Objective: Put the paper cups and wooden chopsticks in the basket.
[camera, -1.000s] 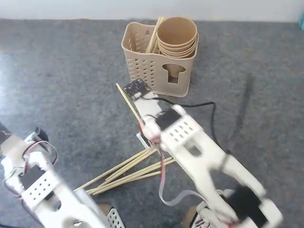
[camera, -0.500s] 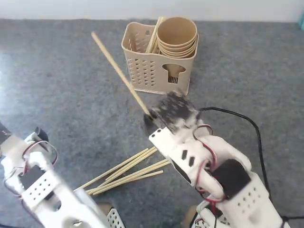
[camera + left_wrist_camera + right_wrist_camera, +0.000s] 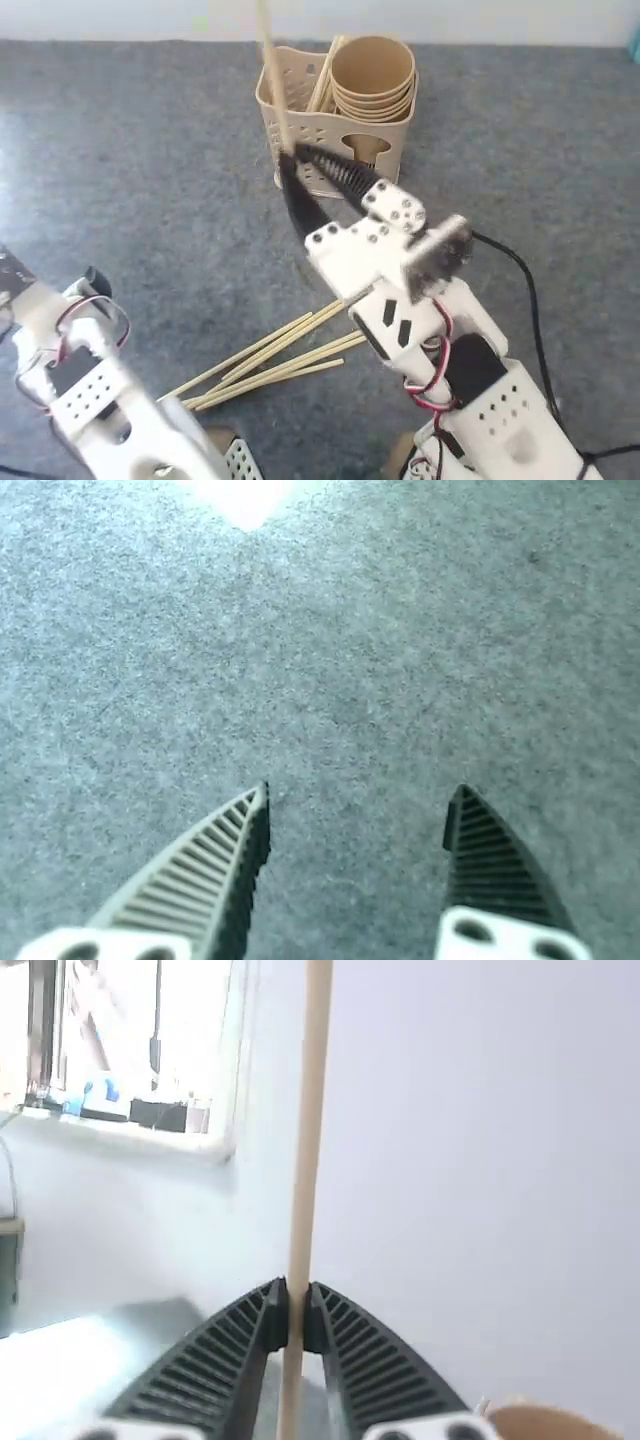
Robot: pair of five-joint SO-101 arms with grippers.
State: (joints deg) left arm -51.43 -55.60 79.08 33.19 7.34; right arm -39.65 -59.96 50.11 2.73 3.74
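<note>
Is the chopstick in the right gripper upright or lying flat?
Upright. The chopstick rises straight from the shut right gripper, and the high view shows it lifted off the table near the basket.

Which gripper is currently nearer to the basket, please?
Right. The right gripper, shut on a chopstick, is just in front of the basket; the left gripper hangs open over bare mat, far off.
</note>
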